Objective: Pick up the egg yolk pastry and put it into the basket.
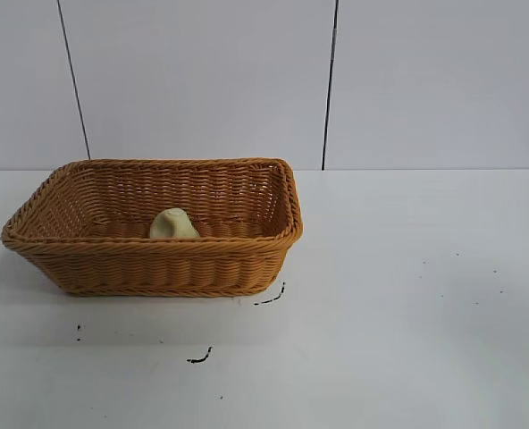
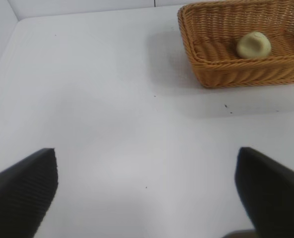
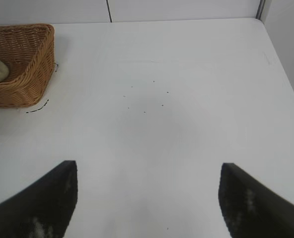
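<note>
Plainly, nearest in each wrist view are the arm's own dark fingers, spread wide with nothing between them: the left end effector (image 2: 146,191) is released and empty above bare tabletop (image 2: 112,124), and the right end effector (image 3: 147,198) is likewise released, well apart from everything. Neither arm shows in the exterior view.

Farther out sits the basket (image 1: 157,268), its weave stiff, its sides flared, its rim braided. The pastry (image 1: 173,224) rests on the basket floor, near the middle and somewhat toward the front wall, so the task looks done.

Judging by its rounded dome and faint creases, the pastry should be light, soft and crumbly, with a matte skin that is not slippery. A gentle pinch across the widest part of the dome, low on its flanks, would suit it; a hard squeeze would likely dent or crack it.

The tabletop is white, flat and smooth, marked with a few small dark specks and short black scuffs near the basket. Behind stands a pale panelled wall with two thin dark seams.
</note>
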Motion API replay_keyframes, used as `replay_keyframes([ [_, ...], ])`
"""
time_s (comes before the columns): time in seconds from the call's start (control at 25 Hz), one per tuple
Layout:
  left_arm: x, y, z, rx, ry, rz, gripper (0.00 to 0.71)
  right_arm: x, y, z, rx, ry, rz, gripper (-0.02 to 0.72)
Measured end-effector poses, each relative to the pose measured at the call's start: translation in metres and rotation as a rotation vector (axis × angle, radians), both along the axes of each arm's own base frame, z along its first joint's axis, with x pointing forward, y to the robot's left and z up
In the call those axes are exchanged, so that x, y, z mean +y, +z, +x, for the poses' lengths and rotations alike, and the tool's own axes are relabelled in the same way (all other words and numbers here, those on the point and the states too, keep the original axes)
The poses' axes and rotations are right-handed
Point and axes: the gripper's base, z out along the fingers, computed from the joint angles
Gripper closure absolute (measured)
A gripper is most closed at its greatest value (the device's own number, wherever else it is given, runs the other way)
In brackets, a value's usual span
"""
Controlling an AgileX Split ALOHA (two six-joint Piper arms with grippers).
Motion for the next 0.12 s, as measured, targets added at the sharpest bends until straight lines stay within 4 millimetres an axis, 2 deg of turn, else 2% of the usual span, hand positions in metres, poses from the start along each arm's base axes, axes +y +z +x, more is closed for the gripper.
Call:
replay_keyframes([
  [0.12,0.0000,0.0000,0.0000,0.000,0.000,0.000,0.014,0.0000,0.0000,0.0000,0.000,0.000,0.000,0.142],
])
